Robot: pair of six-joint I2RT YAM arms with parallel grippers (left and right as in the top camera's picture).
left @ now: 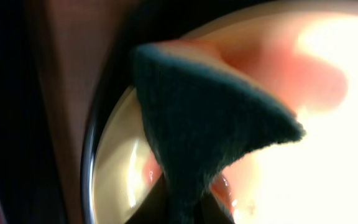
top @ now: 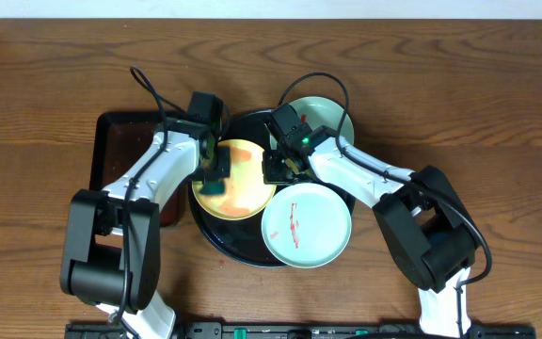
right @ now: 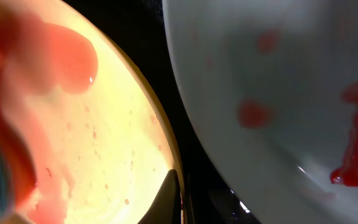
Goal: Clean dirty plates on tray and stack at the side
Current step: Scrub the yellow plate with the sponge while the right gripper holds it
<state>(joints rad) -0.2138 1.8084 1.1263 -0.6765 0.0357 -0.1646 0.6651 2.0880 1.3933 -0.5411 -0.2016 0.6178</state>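
Left pincer (top: 215, 175) clamped on dark scrub pad (left: 210, 130), pressed to sauce-smeared yellow plate (top: 247, 184) directly beneath it, on round black tray (top: 216, 232). Right pincer (top: 278, 168) at plate's opposite rim; grip shut. Wiping step. Next, you sweep the red streaks off.

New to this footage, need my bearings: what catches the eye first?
The yellow plate, smeared red, lies on the round black tray, with the left gripper holding a dark cloth over it. At the tray's front right, a mint plate carries a red streak.

Both arms reach inward; left gripper (top: 215, 174) clamped; right gripper (top: 279, 170) closed.
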